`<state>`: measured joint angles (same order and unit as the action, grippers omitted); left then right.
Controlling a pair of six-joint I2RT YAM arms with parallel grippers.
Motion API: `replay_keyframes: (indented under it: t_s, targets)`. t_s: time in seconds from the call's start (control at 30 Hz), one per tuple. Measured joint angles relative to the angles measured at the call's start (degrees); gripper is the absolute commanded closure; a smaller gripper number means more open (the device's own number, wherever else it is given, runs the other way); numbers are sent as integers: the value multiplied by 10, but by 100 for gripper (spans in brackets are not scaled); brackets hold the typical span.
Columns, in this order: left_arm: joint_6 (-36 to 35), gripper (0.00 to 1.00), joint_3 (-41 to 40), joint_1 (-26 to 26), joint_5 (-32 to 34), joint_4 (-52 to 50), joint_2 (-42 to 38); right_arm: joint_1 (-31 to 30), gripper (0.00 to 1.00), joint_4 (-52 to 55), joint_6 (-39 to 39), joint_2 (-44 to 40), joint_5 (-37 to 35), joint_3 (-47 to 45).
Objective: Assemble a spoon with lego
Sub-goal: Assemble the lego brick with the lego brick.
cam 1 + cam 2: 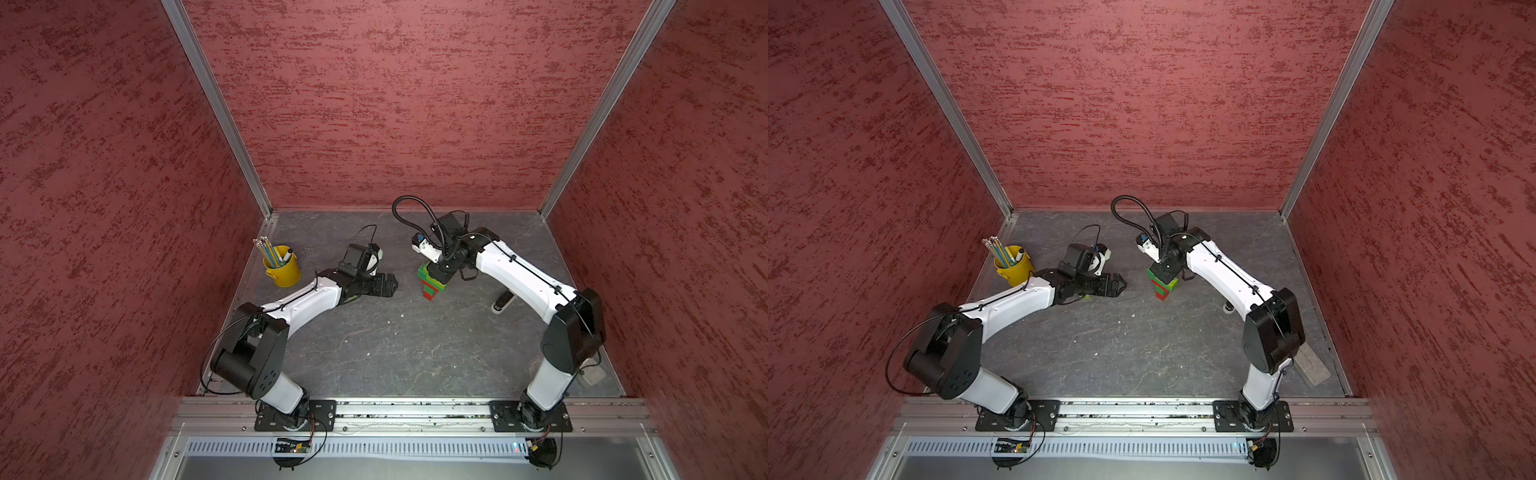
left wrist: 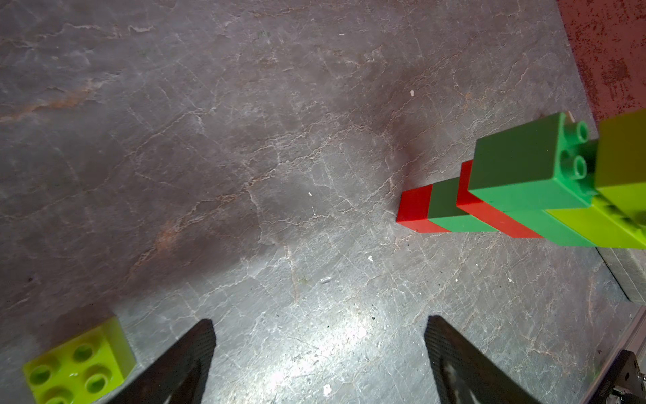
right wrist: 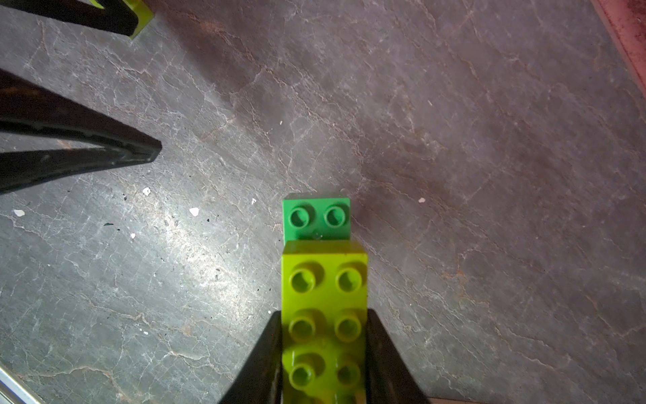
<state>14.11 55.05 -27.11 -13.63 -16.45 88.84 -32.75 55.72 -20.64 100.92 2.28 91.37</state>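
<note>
A loose brick [image 2: 78, 363] lies between the cup [image 1: 287, 275] and the spoon [image 1: 431, 286].

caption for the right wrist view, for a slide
Right end effector clamps the lime top brick of the lego spoon

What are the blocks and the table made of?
The blocks look like hard plastic: smooth, evenly coloured, slightly glossy, with moulded studs. The table looks like grey stone or a stone-print sheet, veined and faintly shiny; which one, I cannot tell.
</note>
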Motion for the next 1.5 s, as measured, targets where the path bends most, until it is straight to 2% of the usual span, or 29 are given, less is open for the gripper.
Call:
replay_keyframes:
  t_s: [1.5]
  targets:
    - [-3,4,-8,0,0,0,0,-3,67,-7,-9,2,-10,-9]
